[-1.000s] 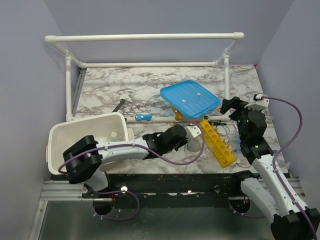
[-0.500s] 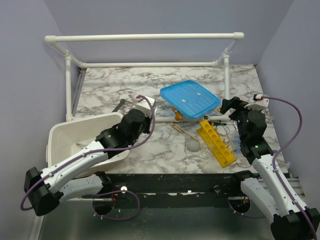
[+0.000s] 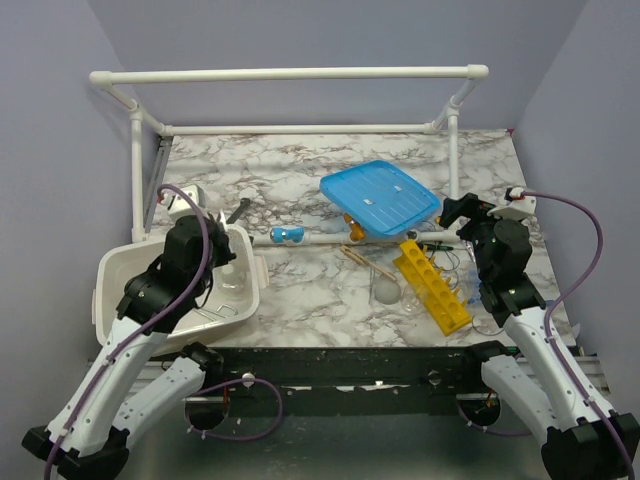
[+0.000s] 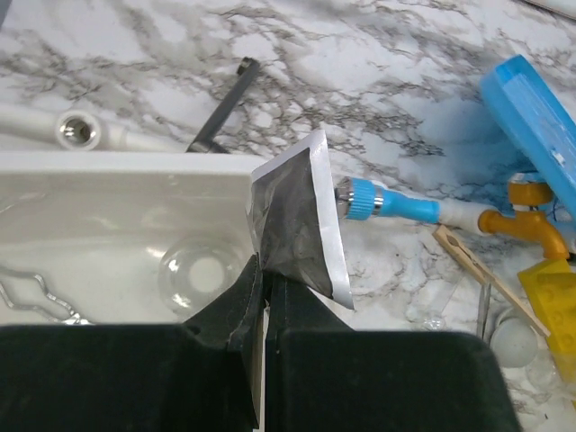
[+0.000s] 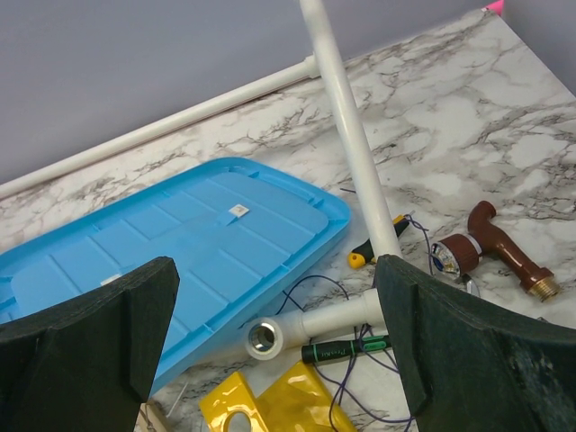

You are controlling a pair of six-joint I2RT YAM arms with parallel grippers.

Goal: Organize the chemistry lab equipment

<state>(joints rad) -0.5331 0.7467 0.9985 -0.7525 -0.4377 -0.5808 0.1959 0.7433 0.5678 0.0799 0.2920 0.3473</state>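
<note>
My left gripper (image 4: 264, 274) is shut on a corner of a grey wire-gauze square (image 4: 292, 216) with a silver border. It holds the gauze over the right rim of the white tub (image 4: 126, 162); the top view shows the gripper (image 3: 218, 255) over the tub (image 3: 110, 265). A clear glass beaker (image 4: 200, 273) and metal tongs (image 4: 31, 295) lie in the tub. The yellow rack (image 3: 432, 285), a clear flask (image 3: 387, 292) and wooden sticks (image 3: 365, 260) lie mid-table. My right gripper (image 5: 279, 342) is open and empty above the rack's far end (image 5: 270, 405).
The blue lid (image 3: 380, 198) lies behind the rack. A blue-and-white tube (image 4: 387, 202) and a black rod (image 4: 225, 108) lie right of and behind the tub. White pipe frame (image 5: 351, 135), a green-black pen (image 5: 360, 346), wires and a brown fitting (image 5: 490, 243) lie near the right gripper.
My left arm has swung left from the middle of the table to the tub, carrying the gauze. The right arm has not moved.
</note>
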